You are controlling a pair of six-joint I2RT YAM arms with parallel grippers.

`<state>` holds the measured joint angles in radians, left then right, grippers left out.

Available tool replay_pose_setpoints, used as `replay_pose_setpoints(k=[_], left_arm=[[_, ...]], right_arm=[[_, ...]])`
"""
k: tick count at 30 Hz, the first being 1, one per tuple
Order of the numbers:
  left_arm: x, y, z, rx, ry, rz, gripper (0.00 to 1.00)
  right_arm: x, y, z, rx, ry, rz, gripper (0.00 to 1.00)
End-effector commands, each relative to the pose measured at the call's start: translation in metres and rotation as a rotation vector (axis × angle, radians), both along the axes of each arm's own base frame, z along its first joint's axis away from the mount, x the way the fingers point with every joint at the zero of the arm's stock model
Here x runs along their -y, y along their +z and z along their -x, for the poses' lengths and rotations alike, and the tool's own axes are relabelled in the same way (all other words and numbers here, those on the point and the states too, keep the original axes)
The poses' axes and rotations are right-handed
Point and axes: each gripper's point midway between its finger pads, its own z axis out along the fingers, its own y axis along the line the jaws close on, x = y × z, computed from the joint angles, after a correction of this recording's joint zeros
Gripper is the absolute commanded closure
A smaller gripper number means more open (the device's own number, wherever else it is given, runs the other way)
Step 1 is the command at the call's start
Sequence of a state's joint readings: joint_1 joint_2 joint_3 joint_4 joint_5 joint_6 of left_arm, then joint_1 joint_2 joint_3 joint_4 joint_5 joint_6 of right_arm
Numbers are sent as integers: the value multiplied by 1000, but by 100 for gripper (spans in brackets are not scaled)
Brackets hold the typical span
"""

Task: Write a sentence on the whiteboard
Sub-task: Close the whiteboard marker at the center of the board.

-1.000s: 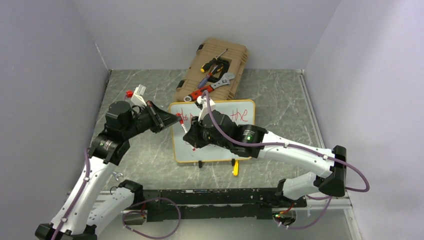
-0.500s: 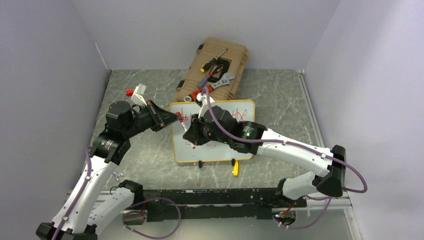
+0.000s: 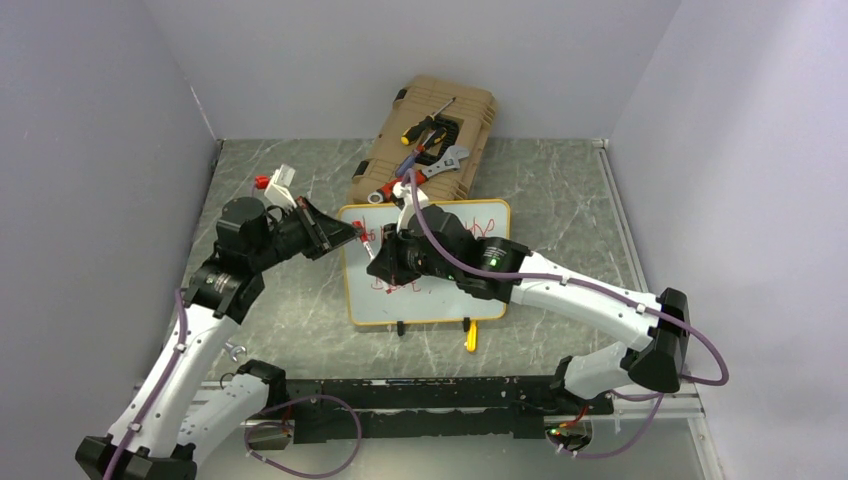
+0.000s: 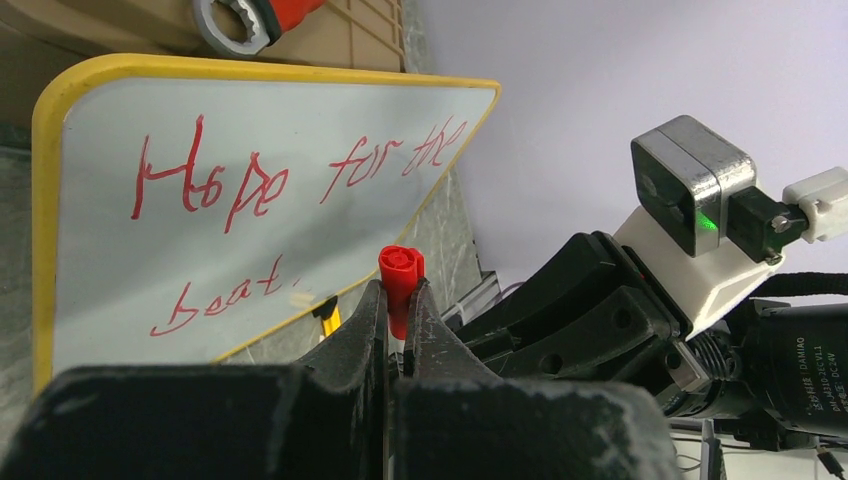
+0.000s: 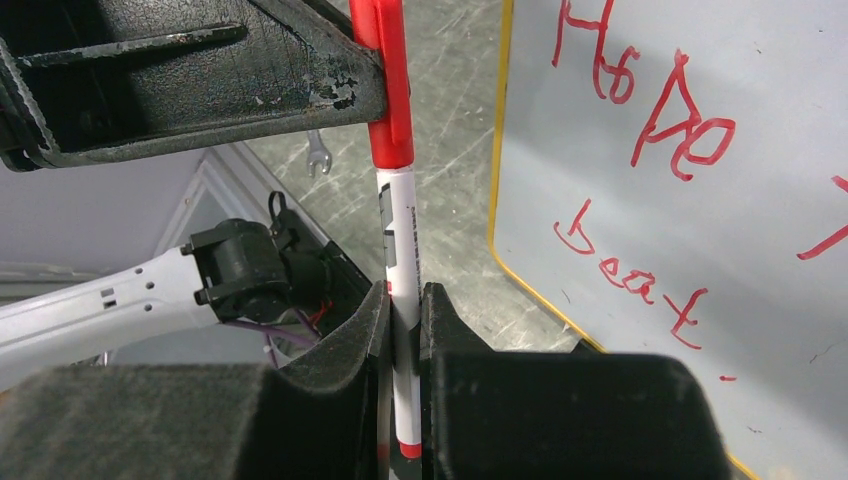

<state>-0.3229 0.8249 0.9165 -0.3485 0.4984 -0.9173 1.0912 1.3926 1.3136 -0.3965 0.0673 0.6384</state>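
Since the earlier frame, the right end effector (image 3: 372, 258) has barely moved over the whiteboard (image 3: 430, 300) and is still beside the left end effector (image 3: 352, 235), which has also barely shifted.

The whiteboard is seen lying flat on the bench (image 3: 560, 200) at the centre of the top view, just below the tan tool case (image 3: 425, 140). The sentence (image 4: 250, 180) is written on it in red, in two lines, with a full stop after the last word, so the writing is judged complete.

The marker (image 5: 403, 230) is held by its white barrel in the right end effector, whose jaws are closed narrowly on it. The red cap (image 4: 400, 270) is pinched in the tightly closed left end effector. In the right wrist view the cap is met by the barrel end-on, so capping is taken to be under way. Whether the cap is fully seated cannot be told. Only that and putting the marker down appear to be left.
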Motion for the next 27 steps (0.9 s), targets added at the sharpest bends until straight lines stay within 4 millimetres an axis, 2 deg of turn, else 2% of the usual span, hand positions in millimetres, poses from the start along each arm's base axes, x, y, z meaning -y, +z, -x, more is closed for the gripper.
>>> replay_pose_setpoints(k=[1,7,12,17,21,27], left_arm=[[18,-12,59,-133,-261,18,100],[15,-10,61,-125,-258,-15,100],[17,-1,53,-179,-223,20,100],[9,5,52,-189,-211,-97,100],[9,10,51,-176,-206,-85,100],[14,0,56,-194,-235,-36,100]], right_arm=[[21,78,-86,203,-317,-191,100],[22,79,-89,196,-321,-198,100],[16,83,-83,255,-266,-163,100],[19,75,-83,261,-274,-132,100],[21,73,-83,246,-292,-148,100],[23,83,-82,244,-298,-188,100]])
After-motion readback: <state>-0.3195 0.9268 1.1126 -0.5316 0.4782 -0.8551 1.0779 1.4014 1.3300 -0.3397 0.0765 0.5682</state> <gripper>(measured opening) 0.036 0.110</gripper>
